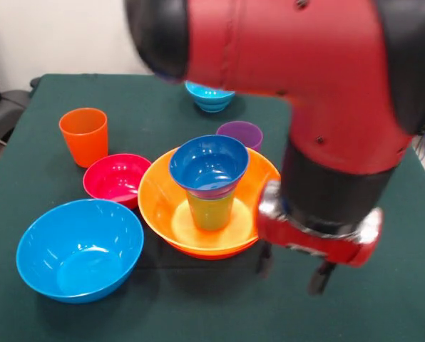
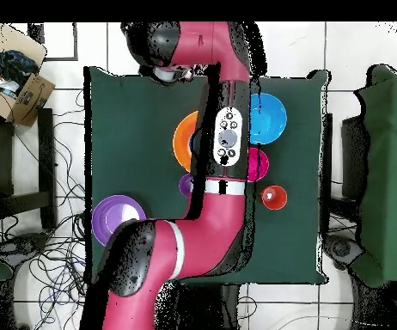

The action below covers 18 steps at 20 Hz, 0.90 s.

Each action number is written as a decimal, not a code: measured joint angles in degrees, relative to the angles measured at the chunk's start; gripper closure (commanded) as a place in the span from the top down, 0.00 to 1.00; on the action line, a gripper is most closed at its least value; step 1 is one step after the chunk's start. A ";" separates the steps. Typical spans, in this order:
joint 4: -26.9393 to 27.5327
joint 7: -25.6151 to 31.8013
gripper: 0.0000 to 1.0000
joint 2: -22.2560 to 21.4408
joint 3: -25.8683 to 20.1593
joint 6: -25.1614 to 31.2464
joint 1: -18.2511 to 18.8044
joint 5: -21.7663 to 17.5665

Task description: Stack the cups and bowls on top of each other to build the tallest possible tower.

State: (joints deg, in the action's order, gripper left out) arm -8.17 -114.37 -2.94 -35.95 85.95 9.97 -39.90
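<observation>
The tower stands mid-table: a broad yellow-orange bowl (image 1: 155,203) (image 2: 183,142) holds a lime green cup (image 1: 211,211), and a dark blue bowl (image 1: 209,162) sits on top of the cup. A thin purple band shows just under the blue bowl. My gripper (image 1: 292,271) hangs open and empty just right of this bowl, near the front edge, fingertips (image 1: 264,261) apart and well above the cloth. Loose on the table are an orange cup (image 1: 84,135) (image 2: 274,198), a purple cup (image 1: 239,133) (image 2: 186,184), a magenta bowl (image 1: 116,178) (image 2: 259,163), a sky-blue bowl (image 1: 79,249) (image 2: 269,119) and a small cyan bowl (image 1: 210,97).
A large purple bowl (image 2: 119,217) lies near the table's edge beside my arm's base. The red arm (image 1: 305,78) (image 2: 223,146) spans the table and hides much of it from above. Dark green cloth (image 1: 48,100) covers the table. Chairs and cables surround it.
</observation>
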 measured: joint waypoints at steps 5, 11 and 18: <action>0.25 0.00 1.00 0.01 -12.32 3.08 4.21 -13.98; 0.35 0.74 1.00 0.04 -29.90 7.25 10.84 -33.02; 0.46 5.76 1.00 0.20 -47.00 12.60 15.88 -49.83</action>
State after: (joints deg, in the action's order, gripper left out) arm -7.71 -108.61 -2.74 -82.95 98.55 25.86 -89.74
